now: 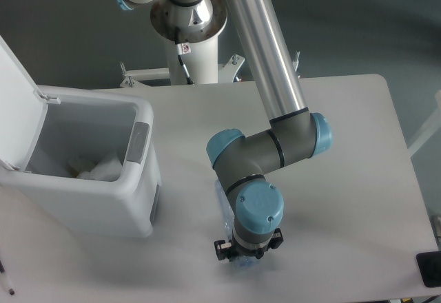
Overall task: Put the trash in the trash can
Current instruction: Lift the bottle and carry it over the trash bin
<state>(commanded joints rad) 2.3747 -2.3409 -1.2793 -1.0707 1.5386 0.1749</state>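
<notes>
The clear bluish bottle (222, 208) lies on the white table, almost wholly covered by my arm; only a strip of its side and its lower end show. My gripper (247, 256) is straight above its lower part, pointing down, with its fingers showing below the wrist. The white trash can (89, 97) stands at the left with its lid (15, 103) flipped up. Crumpled white paper (100, 168) lies inside it.
The arm's base (189, 14) stands behind the table's far edge. A black object (428, 270) lies at the table's front right corner. A grey latch (138, 142) sits on the can's right rim, a short way left of the bottle.
</notes>
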